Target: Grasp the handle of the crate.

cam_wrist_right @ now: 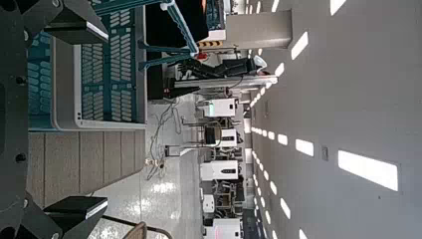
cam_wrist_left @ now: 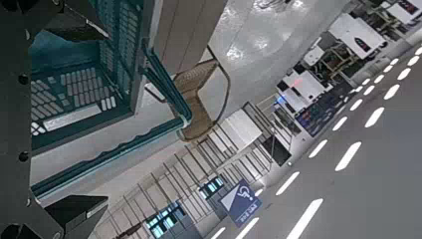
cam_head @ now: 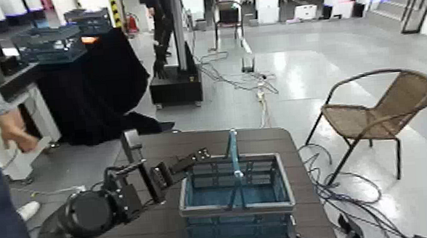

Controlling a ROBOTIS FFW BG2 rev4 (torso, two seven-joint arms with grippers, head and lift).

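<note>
best taken mid-arch by the thin handle (cam_head: 234,155), upright across the crate (cam_head: 238,210) on the table (cam_head: 149,235), probably light, flexible and slippery, so needing a square, gentle pinch from the left gripper (cam_head: 168,147), spread wide beside it, with the right gripper (cam_head: 320,228) also parted by the near right corner.

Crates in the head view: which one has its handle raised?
The crate on the brown table: its handle arches above the rim. The far-left crate and the one behind it show none.
</note>
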